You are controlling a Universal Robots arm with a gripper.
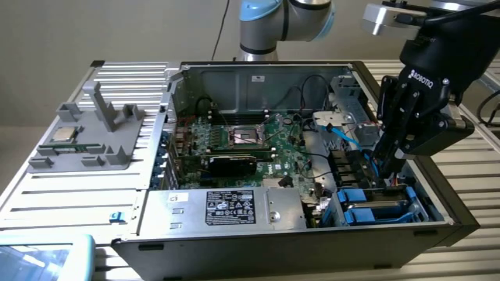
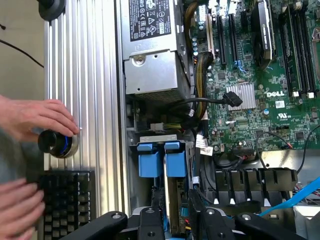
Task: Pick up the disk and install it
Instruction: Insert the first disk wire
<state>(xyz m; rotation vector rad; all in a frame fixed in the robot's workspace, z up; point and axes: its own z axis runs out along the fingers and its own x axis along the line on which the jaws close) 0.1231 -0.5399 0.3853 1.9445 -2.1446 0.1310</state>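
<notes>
The disk [image 2: 174,192] stands on edge in the drive bay at the case's front corner, at the exterior view's right. Its blue frame tab [image 2: 175,159] sits beside a second blue tab [image 2: 149,160]. My gripper [image 2: 175,225] reaches down into that bay with one finger on each side of the disk's thin edge, and appears shut on it. In the exterior view my gripper [image 1: 387,173] hangs tilted over the blue frames of the bay [image 1: 373,203], its fingertips down among them.
The open computer case [image 1: 258,240] holds the motherboard [image 1: 246,140], a silver power supply with a black label [image 1: 226,209] and blue cables [image 1: 343,133]. A grey fixture with a small chip [image 1: 67,136] lies at the left. A person's hand [image 2: 35,117] rests on a knob by a keyboard [image 2: 65,200].
</notes>
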